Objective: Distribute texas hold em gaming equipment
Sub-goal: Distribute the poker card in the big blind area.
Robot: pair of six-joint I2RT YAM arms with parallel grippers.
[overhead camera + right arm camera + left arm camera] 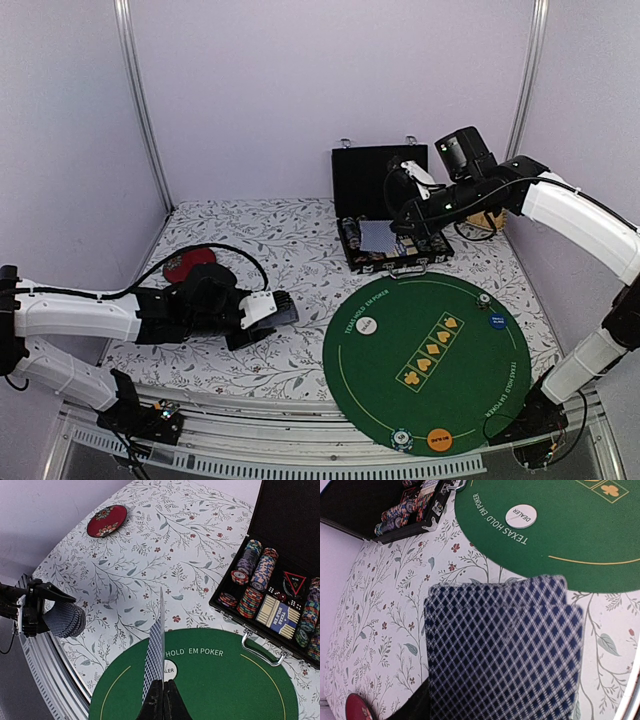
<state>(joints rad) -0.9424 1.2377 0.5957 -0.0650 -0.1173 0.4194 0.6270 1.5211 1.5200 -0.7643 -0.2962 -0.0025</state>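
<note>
Fanned cards (502, 650) sit clamped in left gripper (272, 312), jaws part open, at 9 o'clock off the mat (440, 395). Right gripper (162, 701) pinches one card (155, 650) edge-on, near the case (372, 178) at 12 o'clock.

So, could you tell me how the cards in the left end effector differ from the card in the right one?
The left end effector holds a fanned stack of cards; the right end effector pinches a single card. The stack is over the floral cloth left of the green mat; the single card is by the open case. Both show blue diamond-patterned backs.
</note>
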